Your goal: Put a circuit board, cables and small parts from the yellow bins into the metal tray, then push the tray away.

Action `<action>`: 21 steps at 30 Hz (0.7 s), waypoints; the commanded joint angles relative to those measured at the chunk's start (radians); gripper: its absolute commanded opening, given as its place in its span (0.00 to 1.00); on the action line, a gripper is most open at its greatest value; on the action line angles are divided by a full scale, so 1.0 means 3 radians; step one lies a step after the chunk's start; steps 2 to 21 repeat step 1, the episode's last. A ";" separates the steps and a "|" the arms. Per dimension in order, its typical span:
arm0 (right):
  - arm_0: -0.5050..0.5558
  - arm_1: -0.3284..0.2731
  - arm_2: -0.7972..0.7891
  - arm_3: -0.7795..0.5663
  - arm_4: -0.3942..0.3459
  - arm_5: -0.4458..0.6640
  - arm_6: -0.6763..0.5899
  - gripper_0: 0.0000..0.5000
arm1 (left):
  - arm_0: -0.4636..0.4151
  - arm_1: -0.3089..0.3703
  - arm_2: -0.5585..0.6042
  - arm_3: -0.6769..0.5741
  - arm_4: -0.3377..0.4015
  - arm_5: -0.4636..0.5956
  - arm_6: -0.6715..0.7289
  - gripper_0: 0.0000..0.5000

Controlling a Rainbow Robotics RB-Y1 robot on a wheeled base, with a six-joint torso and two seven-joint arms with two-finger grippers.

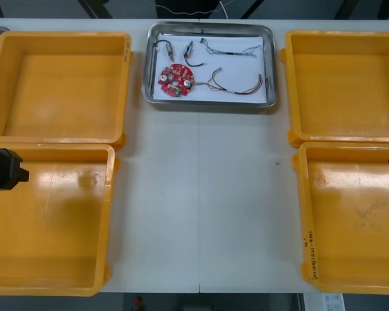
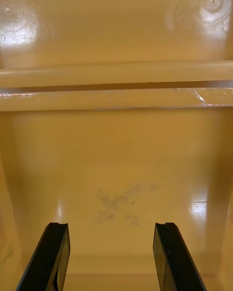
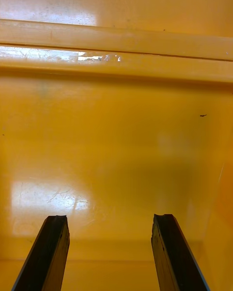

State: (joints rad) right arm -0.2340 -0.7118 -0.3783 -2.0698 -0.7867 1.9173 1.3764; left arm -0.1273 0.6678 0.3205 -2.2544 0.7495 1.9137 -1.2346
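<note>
So the tray (image 1: 207,104) sat at the far middle of the table, between the two far bins, long side running left to right. It already had the board (image 1: 176,80), a blue-white cable (image 1: 230,48), a red-yellow cable (image 1: 236,87) and a black cable (image 1: 163,46) in it.

The left gripper (image 3: 109,218) hung over the bare floor of the near left bin (image 1: 110,214), fingers spread wide with nothing between them. Same deal for the right gripper (image 2: 110,225) over the near right bin (image 1: 303,214).

The tray lay well ahead of both and inward toward the centre, about equally far from each, so either could take the push. Loading looked done to me. The tray was so near the far edge I couldn't say if any push was left.
</note>
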 commanded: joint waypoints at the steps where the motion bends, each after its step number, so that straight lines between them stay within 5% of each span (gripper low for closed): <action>1: 0.0044 -0.0138 -0.0099 -0.0024 -0.0026 0.0009 0.0034 1.00 | 0.0061 0.0126 0.0026 -0.0099 0.0022 0.0021 -0.0118 1.00; 21: 0.0044 -0.0138 -0.0099 -0.0024 -0.0026 0.0009 0.0034 1.00 | 0.0061 0.0126 0.0026 -0.0099 0.0022 0.0021 -0.0118 1.00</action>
